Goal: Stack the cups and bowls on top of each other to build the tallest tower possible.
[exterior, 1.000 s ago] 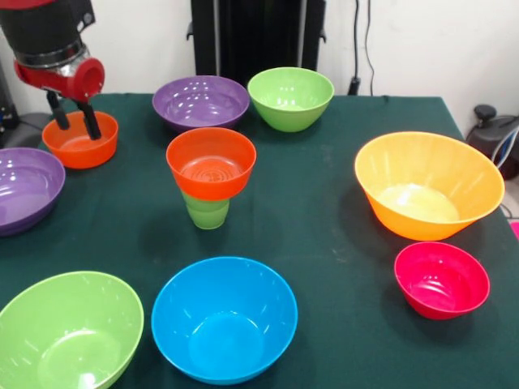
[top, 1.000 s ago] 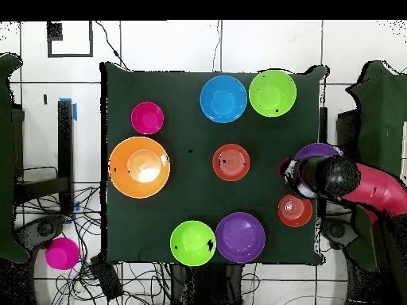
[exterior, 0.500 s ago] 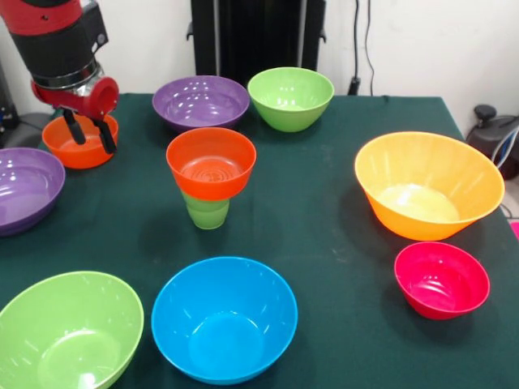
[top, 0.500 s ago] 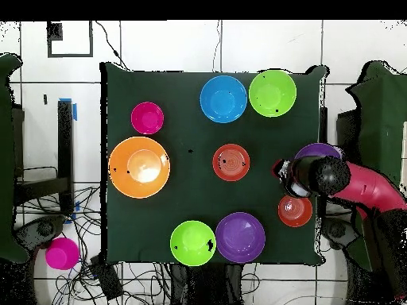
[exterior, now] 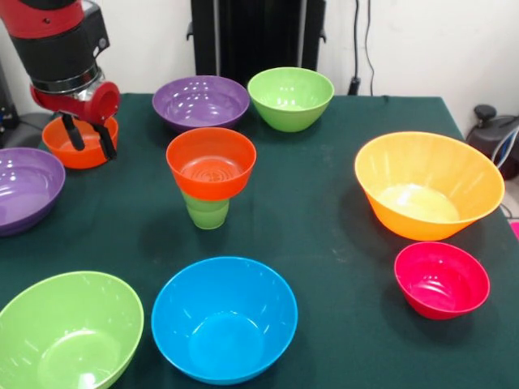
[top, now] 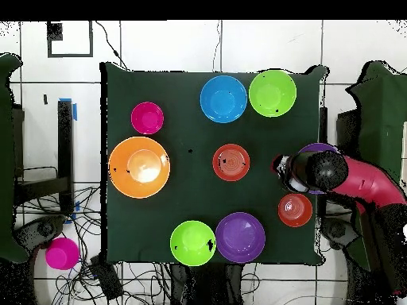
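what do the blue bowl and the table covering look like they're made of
Blue bowl: probably glossy moulded plastic, judging by its bright highlights and thin, even rim. Table covering: apparently dark green cloth with a matte look, since it shows no glare.

Front view: even, bright lighting from above, giving soft, short shadows on the dark green worktop [exterior: 324, 227] beneath each bowl and white glare spots on the glossy interiors, strongest in the large orange bowl [exterior: 428, 185] and the near lime-green bowl [exterior: 69, 331]. Focus is adequate across the frame, with no marked blur. Overhead view: flatter light, a pale glare patch in the large orange bowl [top: 139, 167], and shadows barely visible.
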Motion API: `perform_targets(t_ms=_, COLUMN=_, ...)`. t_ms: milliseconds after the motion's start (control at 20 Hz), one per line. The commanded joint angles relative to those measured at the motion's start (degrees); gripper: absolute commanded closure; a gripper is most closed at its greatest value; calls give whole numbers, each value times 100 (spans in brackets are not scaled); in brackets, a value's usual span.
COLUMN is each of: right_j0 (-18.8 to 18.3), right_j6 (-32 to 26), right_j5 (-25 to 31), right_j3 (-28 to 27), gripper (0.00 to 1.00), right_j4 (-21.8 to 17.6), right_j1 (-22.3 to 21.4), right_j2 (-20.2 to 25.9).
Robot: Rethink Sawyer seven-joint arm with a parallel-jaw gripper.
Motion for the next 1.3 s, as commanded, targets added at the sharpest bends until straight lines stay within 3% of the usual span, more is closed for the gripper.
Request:
perform_targets(t_ms=50, right_j0=307, right_j6=-553, right_j5=-210, right_j3=-507, gripper=0, right_j4=-475, right_j1=69, right_j2=1)
perform_targets(t_ms=750, right_j0=200, right_j6=-716, right_j5=-297, right_j3=-526, gripper=0, right_j4=-386, right_j1=316, right_j2=116)
perform_targets(t_ms=1300, right_j0=181, right_j6=-761, right_j5=-173, right_j3=-452, gripper=0, right_j4=-329, right_j1=194, right_j2=134)
